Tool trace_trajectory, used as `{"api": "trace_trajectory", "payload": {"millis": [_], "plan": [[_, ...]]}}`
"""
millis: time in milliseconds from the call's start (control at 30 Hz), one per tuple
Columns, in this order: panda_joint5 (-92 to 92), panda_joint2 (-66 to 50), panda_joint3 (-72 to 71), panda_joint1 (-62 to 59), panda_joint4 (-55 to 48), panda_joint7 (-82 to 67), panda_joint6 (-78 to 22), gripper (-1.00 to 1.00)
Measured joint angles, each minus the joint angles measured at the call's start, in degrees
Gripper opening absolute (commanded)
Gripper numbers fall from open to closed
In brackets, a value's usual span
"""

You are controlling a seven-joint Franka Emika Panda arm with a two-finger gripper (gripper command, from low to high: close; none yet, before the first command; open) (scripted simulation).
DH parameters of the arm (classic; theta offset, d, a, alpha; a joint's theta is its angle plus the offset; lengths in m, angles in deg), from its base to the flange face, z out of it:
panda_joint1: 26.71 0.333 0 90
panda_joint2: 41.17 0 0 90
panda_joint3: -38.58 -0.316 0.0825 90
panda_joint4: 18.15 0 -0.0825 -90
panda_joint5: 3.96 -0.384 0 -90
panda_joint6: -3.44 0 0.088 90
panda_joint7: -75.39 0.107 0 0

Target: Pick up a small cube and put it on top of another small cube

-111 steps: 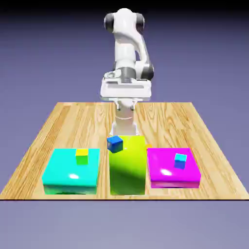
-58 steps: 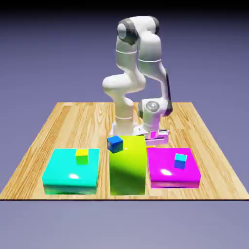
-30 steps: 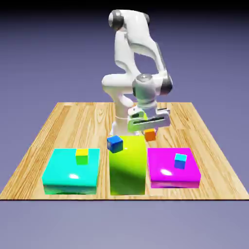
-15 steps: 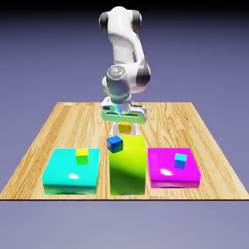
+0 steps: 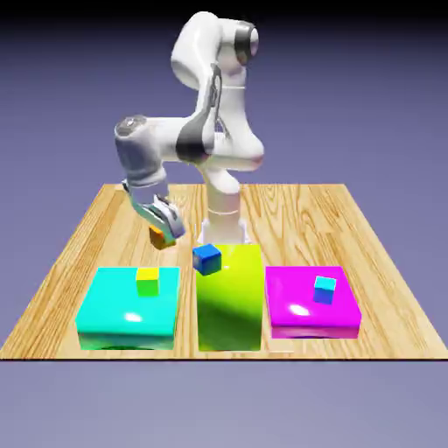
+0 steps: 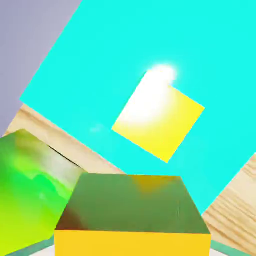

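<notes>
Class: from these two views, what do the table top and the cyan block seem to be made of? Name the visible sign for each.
Table top: looks like light wood, matt, with plank seams and grain lines. Cyan block: probably glossy plastic, a uniform colour with a bright white highlight on its top. Both are rendered, so this is the look only.

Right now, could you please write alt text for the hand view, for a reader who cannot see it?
A small cube held in the gripper fills the bottom of the view. Beyond it, a yellow cube sits on a cyan block. A green block and wooden table show at the edges.
</notes>
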Motion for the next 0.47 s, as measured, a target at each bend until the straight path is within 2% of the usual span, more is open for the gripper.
{"api": "trace_trajectory", "payload": {"millis": [100, 233, 267, 333, 467], "plan": [[-1.0, -2.3, -3.3, -4.9, -1.2, 3.0, 1.1, -1.0], [-1.7, -8.0, -4.4, -5.0, 2.9, 2.8, 10.5, -1.0], [-1.8, -8.8, -4.4, -5.0, 3.5, 2.7, 12.0, 1.0], [-1.6, -8.8, -4.4, -5.0, 3.5, 2.8, 12.0, 1.0], [-1.0, -3.1, -3.9, -5.8, -0.7, 3.3, 2.0, 1.0]]}}
